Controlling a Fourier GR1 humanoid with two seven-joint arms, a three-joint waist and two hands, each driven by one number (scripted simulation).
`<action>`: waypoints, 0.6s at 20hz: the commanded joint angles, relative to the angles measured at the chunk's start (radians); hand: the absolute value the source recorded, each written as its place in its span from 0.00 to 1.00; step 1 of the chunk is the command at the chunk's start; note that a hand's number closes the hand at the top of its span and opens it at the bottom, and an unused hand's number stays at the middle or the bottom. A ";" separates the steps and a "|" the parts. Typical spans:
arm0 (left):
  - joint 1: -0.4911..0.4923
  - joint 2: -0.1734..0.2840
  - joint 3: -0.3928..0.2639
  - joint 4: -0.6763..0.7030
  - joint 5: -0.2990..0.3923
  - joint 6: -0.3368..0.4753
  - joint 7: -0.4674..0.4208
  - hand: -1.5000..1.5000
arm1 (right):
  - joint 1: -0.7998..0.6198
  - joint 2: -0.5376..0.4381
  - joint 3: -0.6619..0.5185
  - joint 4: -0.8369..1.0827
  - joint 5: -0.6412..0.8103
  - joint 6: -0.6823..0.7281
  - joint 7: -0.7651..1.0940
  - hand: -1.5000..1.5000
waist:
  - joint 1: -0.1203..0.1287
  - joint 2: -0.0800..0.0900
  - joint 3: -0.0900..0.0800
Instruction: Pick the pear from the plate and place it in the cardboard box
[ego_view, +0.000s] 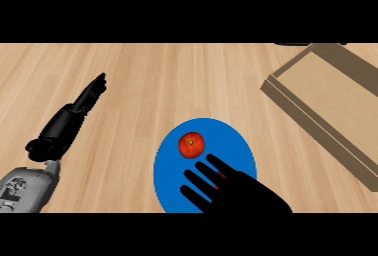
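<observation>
Pear (192, 144) on blue plate (171, 165), axis unclear; R hand (244, 195) fingers straight, empty.

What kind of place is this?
Probably a kitchen counter: a pale wooden counter holds a blue plate with a red fruit, and a cardboard box sits at the right.

The left robot hand (87, 97) rests at the left, fingers straight, on its grey forearm. The right robot hand (240, 192) reaches forward, fingers spread and straight.
</observation>
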 joint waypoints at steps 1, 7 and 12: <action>0.043 0.001 0.029 -0.074 -0.010 -0.021 0.032 0.50 | -0.010 0.042 0.014 0.043 0.075 0.040 0.008 0.00 | 0.004 -0.001 0.000; 0.028 -0.030 0.061 -0.064 -0.037 -0.065 0.058 0.50 | -0.001 0.090 -0.012 0.154 0.157 -0.018 -0.100 0.00 | 0.003 0.000 0.000; 0.026 -0.070 0.082 -0.056 -0.069 -0.075 0.050 0.50 | 0.057 0.086 0.005 0.185 0.222 -0.071 -0.184 0.00 | 0.001 0.000 0.000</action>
